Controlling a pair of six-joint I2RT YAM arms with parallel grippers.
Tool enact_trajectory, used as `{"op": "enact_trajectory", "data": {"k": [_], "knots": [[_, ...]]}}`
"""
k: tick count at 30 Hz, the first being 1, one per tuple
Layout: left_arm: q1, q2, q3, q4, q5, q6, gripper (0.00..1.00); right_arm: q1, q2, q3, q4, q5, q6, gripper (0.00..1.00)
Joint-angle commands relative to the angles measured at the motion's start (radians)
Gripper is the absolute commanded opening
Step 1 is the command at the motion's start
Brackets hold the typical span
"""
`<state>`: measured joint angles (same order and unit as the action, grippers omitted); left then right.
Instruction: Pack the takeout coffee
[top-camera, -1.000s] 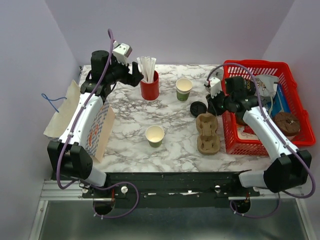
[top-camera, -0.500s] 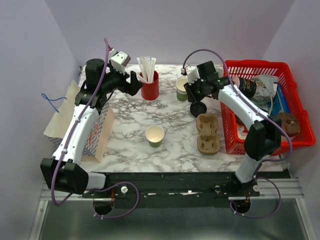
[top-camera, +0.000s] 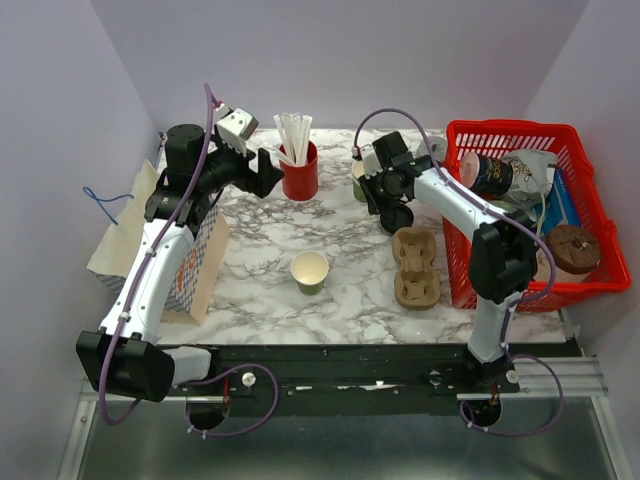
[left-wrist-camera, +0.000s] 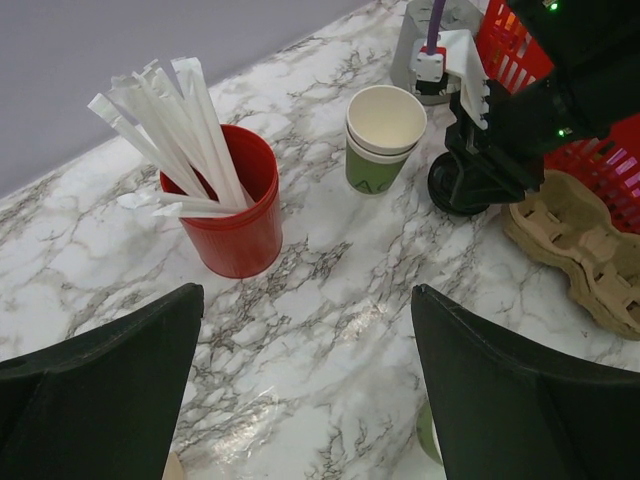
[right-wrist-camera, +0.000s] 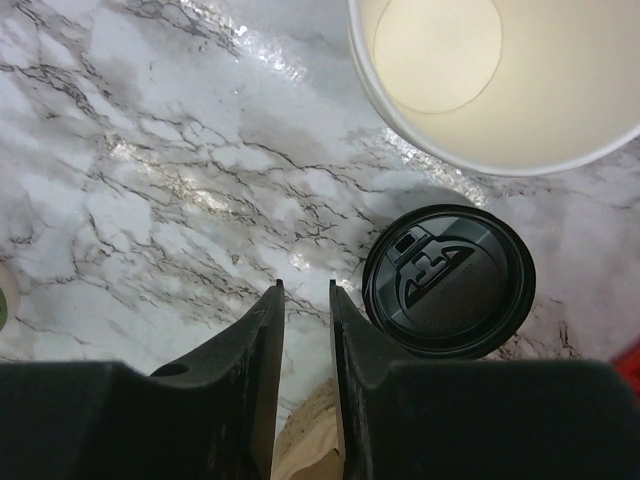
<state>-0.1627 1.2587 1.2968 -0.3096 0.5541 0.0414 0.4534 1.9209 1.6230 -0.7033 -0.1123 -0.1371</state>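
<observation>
One cream cup with a green band (top-camera: 310, 271) stands alone at the table's middle front. A second, stacked one (left-wrist-camera: 385, 140) stands at the back; from above its empty inside (right-wrist-camera: 500, 70) shows. The round black lid (right-wrist-camera: 448, 282) lies flat on the marble beside it, also seen as the lid (top-camera: 398, 219) under the right arm. My right gripper (right-wrist-camera: 305, 288) hovers just left of the lid, its jaws a narrow slit apart with only marble between. My left gripper (left-wrist-camera: 305, 295) hangs wide open over bare marble, near the red straw cup (left-wrist-camera: 225, 210).
A brown pulp cup tray (top-camera: 414, 267) lies right of centre, below the lid. The red basket (top-camera: 520, 128) with assorted items fills the right side. A patterned paper bag (top-camera: 195, 265) lies at the left edge. Right gripper (top-camera: 385, 192) is beside the back cup.
My right arm has swung left from the basket's edge to beside the back cup and lid. The left gripper has shifted slightly toward the table's front, beside the straw cup.
</observation>
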Motion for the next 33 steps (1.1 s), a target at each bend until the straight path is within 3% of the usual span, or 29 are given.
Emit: {"op": "enact_trajectory", "data": {"k": [1, 12, 25, 33], "knots": [[0.014, -0.030, -0.017, 0.007, 0.013, -0.009, 0.93, 0.010, 0.039, -0.028, -0.013, 0.045, 0.017, 0.33], [0.025, -0.030, -0.031, 0.033, 0.027, -0.037, 0.93, 0.014, 0.072, -0.058, 0.047, 0.195, 0.037, 0.28], [0.034, -0.033, -0.051, 0.047, 0.036, -0.072, 0.93, 0.014, 0.118, -0.040, 0.064, 0.203, 0.011, 0.27], [0.040, -0.024, -0.056, 0.058, 0.041, -0.087, 0.93, 0.014, 0.130, -0.037, 0.064, 0.192, 0.008, 0.20]]}}
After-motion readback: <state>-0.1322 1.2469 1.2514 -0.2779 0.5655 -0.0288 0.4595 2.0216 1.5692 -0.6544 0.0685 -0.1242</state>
